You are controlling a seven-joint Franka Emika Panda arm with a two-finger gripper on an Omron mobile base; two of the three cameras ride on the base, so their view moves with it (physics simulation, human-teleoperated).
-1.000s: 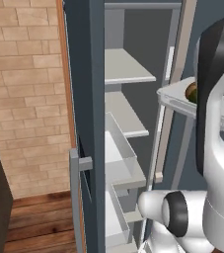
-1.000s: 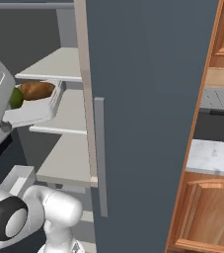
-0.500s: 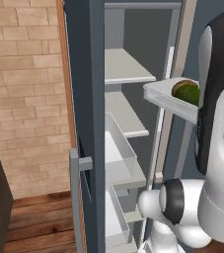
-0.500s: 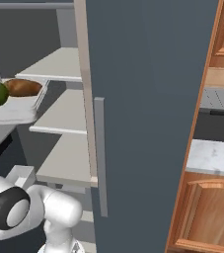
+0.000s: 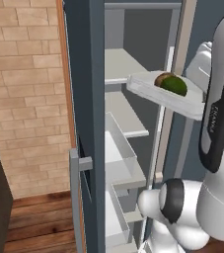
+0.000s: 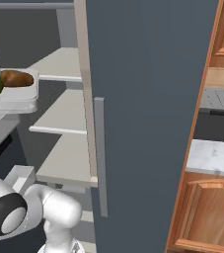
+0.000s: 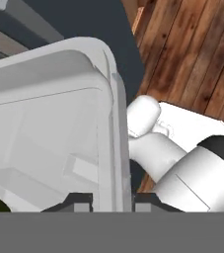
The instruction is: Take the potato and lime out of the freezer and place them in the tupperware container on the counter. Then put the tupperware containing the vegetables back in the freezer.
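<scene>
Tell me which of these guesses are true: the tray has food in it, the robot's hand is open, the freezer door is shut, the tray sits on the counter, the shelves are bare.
1. The tray has food in it. True: the lime and the potato lie inside.
2. The hand is open. False: it is shut on the tray's rim.
3. The freezer door is shut. False: it stands open, with the shelves showing.
4. The tray sits on the counter. False: it is held in the air in front of the freezer shelves.
5. The visible shelves are bare. True.
</scene>
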